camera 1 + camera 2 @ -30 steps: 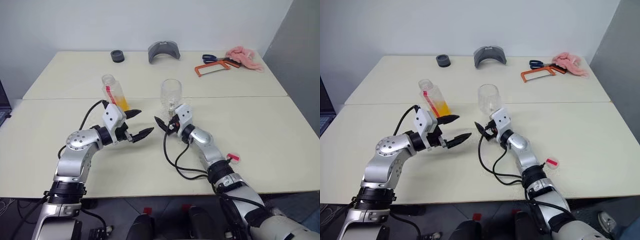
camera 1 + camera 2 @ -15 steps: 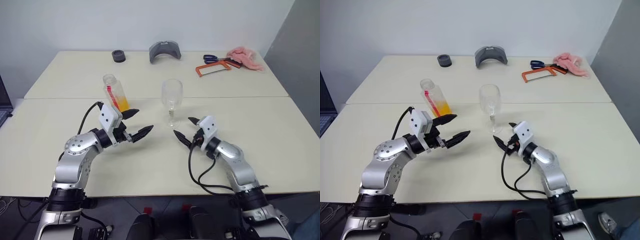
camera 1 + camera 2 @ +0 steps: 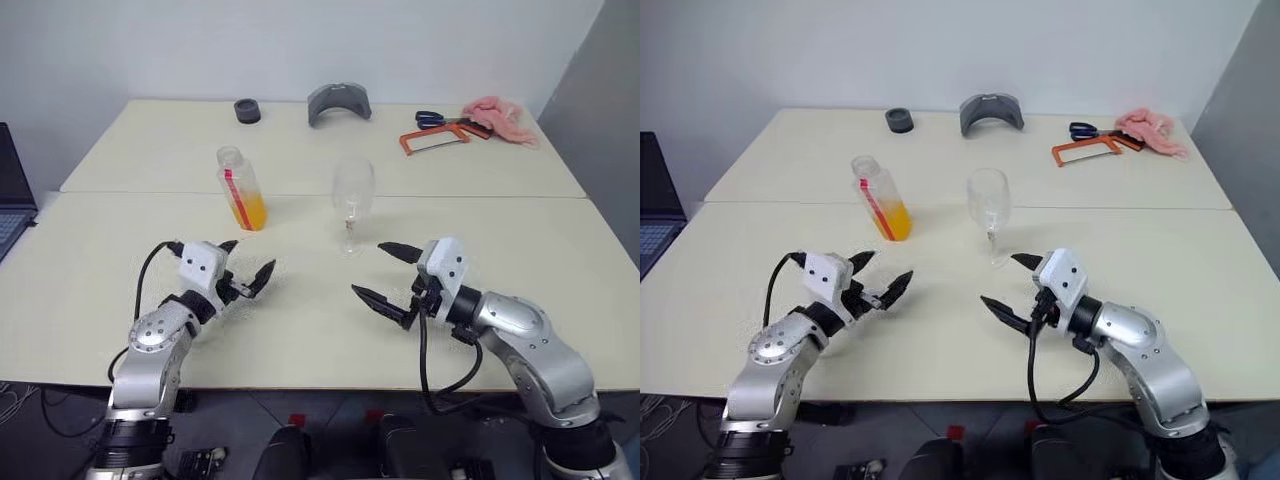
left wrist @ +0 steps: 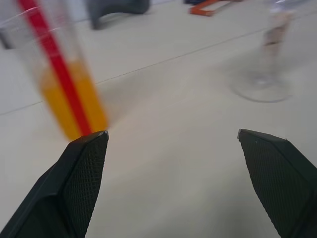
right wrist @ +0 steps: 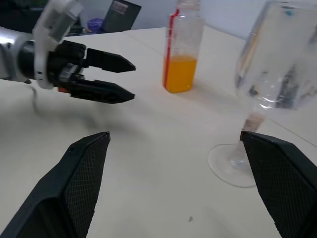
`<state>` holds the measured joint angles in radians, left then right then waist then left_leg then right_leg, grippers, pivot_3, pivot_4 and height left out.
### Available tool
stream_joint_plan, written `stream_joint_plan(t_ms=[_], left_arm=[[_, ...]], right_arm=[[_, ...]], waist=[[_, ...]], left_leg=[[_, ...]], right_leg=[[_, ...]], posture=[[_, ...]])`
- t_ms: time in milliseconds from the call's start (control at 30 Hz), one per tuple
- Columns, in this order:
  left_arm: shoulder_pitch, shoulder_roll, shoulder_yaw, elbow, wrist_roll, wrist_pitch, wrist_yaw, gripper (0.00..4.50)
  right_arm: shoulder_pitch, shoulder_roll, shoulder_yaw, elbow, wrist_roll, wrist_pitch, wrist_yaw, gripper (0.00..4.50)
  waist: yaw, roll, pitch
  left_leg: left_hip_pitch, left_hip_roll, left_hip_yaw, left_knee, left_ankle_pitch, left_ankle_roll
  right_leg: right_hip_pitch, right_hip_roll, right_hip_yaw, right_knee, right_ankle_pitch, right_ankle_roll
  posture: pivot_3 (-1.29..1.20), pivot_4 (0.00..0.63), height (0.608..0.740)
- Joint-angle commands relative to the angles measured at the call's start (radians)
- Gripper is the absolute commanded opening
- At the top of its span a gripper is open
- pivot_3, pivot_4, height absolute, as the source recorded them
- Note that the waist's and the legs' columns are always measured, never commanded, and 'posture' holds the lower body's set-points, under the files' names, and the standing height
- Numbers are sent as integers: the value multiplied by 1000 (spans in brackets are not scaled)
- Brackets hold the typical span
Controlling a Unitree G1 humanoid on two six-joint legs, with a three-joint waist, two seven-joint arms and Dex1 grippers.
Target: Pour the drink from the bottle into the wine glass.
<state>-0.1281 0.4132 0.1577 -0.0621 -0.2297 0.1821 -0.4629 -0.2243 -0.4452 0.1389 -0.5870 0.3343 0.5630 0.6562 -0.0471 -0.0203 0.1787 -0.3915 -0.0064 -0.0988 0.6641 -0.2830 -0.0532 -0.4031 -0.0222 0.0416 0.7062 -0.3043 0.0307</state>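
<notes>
Step in hand, by judgement: approach, pour not begun. Bottle (image 3: 241, 188) upright on the table (image 3: 300, 330), cap off, drink (image 3: 250, 212) filling only the lower part. Wine glass (image 3: 352, 204) upright just to its right, apart from it, bowl apparently empty. Left gripper (image 3: 247, 278) low over the table on the near side of the bottle, fingers spread wide, holding nothing. Right gripper (image 3: 388, 275) near the glass foot on the near side, likewise spread wide and empty. Next move likely calls for the left gripper to go forward and close around the bottle body. Surface: 2 pale cream tables butted together, seam running behind bottle and glass. Far table: black round object (image 3: 247, 111), grey curved part (image 3: 339, 103), orange-framed saw (image 3: 438, 138), blue-handled scissors (image 3: 433, 118), pink cloth (image 3: 499, 117). Plain white wall behind; laptop edge (image 3: 15, 196) at left.
</notes>
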Motion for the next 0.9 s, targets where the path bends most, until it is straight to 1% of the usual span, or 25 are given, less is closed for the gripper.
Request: stream_joint_plan(t_ms=[33, 167, 267, 333, 567, 733, 900], left_arm=[[-16, -2, 29, 38, 30, -65, 43, 4500], [-66, 27, 54, 145, 40, -106, 52, 4500], [-118, 56, 56, 230, 38, -135, 18, 4500], [-152, 72, 48, 275, 44, -155, 1, 4500], [-256, 80, 36, 355, 54, -159, -11, 4500], [-349, 80, -5, 399, 58, -150, -74, 4500], [-432, 76, -7, 477, 65, -155, -62, 4500]], right_arm=[[-35, -11, -32, -78, 71, 52, 3, 4491], [-54, -8, -57, -115, 162, 121, -12, 4491], [-69, 7, -84, -133, 229, 169, -40, 4491], [-81, 14, -94, -134, 248, 183, -63, 4491], [-99, 7, -81, -136, 236, 182, -107, 4491], [-101, -11, -51, -143, 212, 170, -113, 4491], [-110, -17, -37, -146, 209, 162, -113, 4491]], waist=[[4, 0, 0], [10, 0, 0], [11, 0, 0], [11, 0, 0], [14, 0, 0], [15, 0, 0], [12, 0, 0]], left_leg=[[0, 0, 0, 0, 0, 0], [0, 0, -1, 0, 0, 0], [-1, 0, -1, 0, 0, 0], [-1, 0, 0, 0, 0, 0], [-1, 0, -1, 0, 0, 0], [-2, -1, -1, 0, 0, 0], [-2, -1, -1, 0, 0, 0]], right_leg=[[0, 0, 0, -1, 0, 0], [0, 0, -1, -1, 0, 0], [0, 0, -1, -1, 0, 0], [0, 0, -1, -1, 0, 0], [0, 1, -2, -2, 0, 0], [0, 1, -2, -2, 0, 0], [-1, 1, -2, -2, 0, 0]], posture=[[0, 150, 740], [0, 150, 740], [0, 150, 740], [0, 150, 740], [0, 150, 740], [0, 150, 740], [0, 150, 740]])
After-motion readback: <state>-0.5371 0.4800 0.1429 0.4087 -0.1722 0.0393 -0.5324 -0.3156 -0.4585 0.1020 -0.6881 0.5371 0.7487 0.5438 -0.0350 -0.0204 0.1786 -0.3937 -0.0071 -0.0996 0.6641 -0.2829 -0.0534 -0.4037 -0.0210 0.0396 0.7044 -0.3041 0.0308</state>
